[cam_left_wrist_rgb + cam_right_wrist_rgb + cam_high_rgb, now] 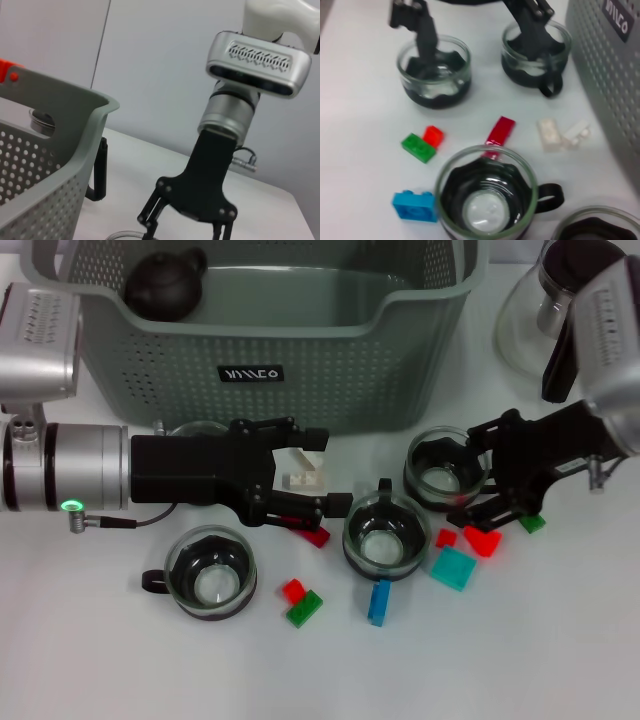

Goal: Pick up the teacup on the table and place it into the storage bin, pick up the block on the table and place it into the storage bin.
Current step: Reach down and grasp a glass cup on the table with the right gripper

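The grey-green storage bin (300, 350) stands at the back. Several glass teacups with black bases rest on the table: one front left (210, 570), one in the middle (385, 535), one to the right (447, 468). My left gripper (325, 472) hangs open in front of the bin, and white blocks (305, 472) show between its fingers. In the right wrist view those white blocks (560, 134) lie on the table, ungripped. My right gripper (473, 475) is open, its fingers on either side of the right teacup's right-hand edge. Loose red, green, blue and teal blocks lie around the middle teacup.
A dark teapot (165, 285) lies inside the bin. A glass coffee pot (560, 310) with a black handle stands at the back right. A red flat block (315, 535), a blue block (379, 602) and a teal block (453, 568) lie in front.
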`<state>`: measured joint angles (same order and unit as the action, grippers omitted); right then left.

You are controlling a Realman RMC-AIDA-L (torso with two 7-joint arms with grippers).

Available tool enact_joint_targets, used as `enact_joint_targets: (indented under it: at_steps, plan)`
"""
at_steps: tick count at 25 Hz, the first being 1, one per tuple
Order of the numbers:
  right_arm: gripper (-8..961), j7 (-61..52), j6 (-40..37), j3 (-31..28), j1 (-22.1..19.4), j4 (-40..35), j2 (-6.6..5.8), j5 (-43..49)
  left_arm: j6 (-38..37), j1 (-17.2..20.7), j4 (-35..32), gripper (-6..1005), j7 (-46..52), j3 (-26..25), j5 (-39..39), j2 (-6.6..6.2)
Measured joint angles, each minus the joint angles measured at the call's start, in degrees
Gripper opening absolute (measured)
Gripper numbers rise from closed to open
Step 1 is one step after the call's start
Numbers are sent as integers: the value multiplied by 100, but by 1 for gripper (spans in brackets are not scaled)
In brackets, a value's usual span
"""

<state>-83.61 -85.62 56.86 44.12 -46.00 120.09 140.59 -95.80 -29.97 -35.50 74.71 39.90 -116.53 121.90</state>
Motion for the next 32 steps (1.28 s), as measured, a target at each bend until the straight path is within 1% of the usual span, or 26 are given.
enact_joint_targets:
  at_steps: [3,6,15,24,30,32]
  plan:
    - [803,-165,231,275,43,44,11,-16,-1,0,0,921,2,0,1,0]
    - [802,-196,389,406,64,88,29,-32,0,0,0,920,1,0,3,0]
    - [779,-206,785,469,276,550,45,-53,9,27,0,919,-19,0,9,-11]
    - [756,-337,850,532,302,599,42,-58,10,52,16,917,-31,-8,9,-21]
    - [569,-540,981,864,307,601,41,-52,10,71,17,915,-35,-10,8,-16]
    - [469,-674,1036,929,308,601,36,-51,9,73,17,915,-35,-9,8,-17]
